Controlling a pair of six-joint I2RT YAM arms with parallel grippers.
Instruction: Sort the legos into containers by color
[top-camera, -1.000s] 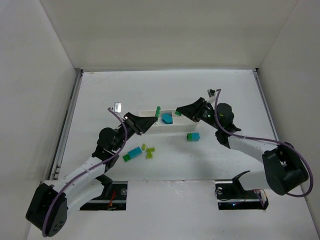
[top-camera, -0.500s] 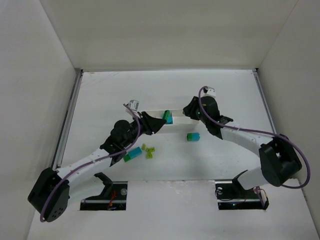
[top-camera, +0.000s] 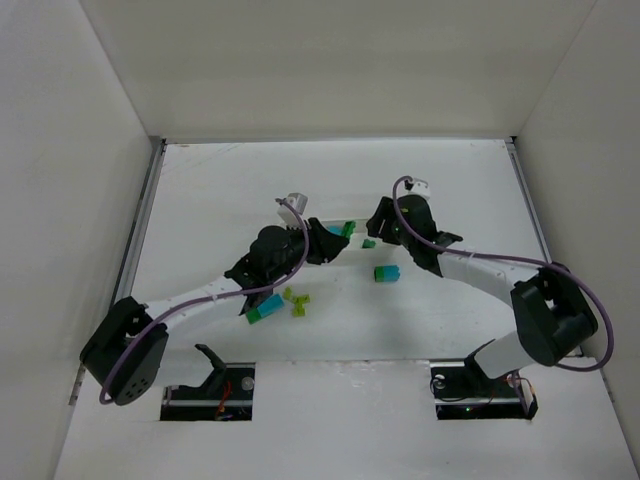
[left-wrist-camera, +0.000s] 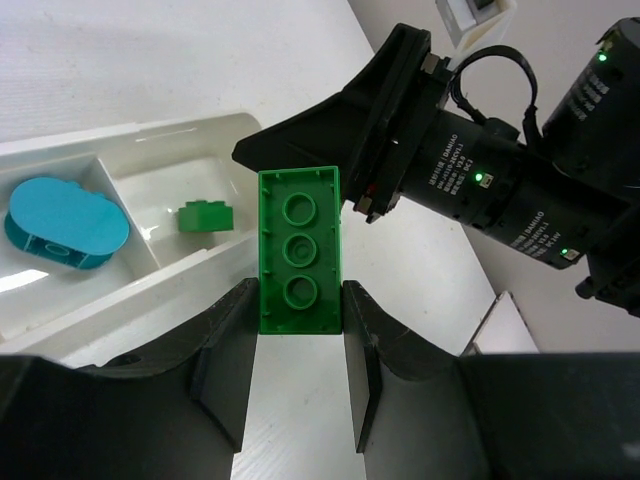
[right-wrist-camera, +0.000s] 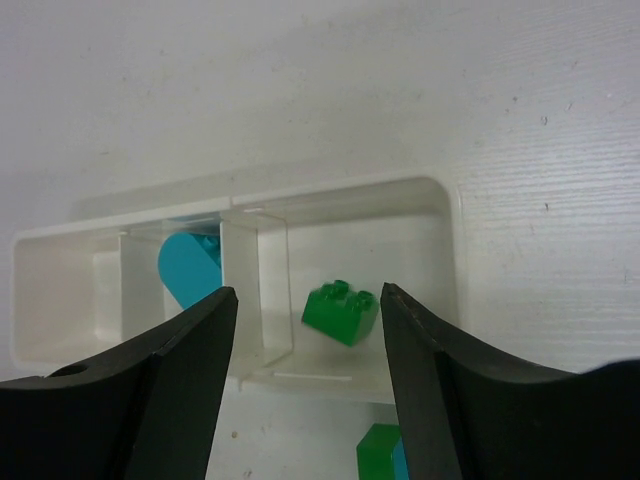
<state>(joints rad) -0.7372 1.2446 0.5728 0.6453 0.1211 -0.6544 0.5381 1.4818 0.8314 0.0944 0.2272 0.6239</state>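
Our left gripper (left-wrist-camera: 298, 298) is clenched on a dark green oblong plastic brick (left-wrist-camera: 298, 225). The brick's hollow underside, with three round tubes, is turned toward the wrist, and its far end sticks out past the fingertips. Beneath that gripper lies the long shallow white plastic tray (left-wrist-camera: 150, 128). A small dark green plastic brick (left-wrist-camera: 205, 216) sits in the end compartment nearest the gripper, and a cyan rounded plastic brick (left-wrist-camera: 62, 222) in the next one along.

Our right gripper (right-wrist-camera: 307, 296) is released, fingers spread with nothing between them. It hovers over that end compartment, with the small green brick beneath the gap.

On the table (top-camera: 200, 200) close in front of the right gripper lies a green-and-cyan brick (top-camera: 386, 273). In front of the left gripper lie pale yellow-green bricks (top-camera: 296, 301) and a cyan-and-green piece (top-camera: 264, 307).
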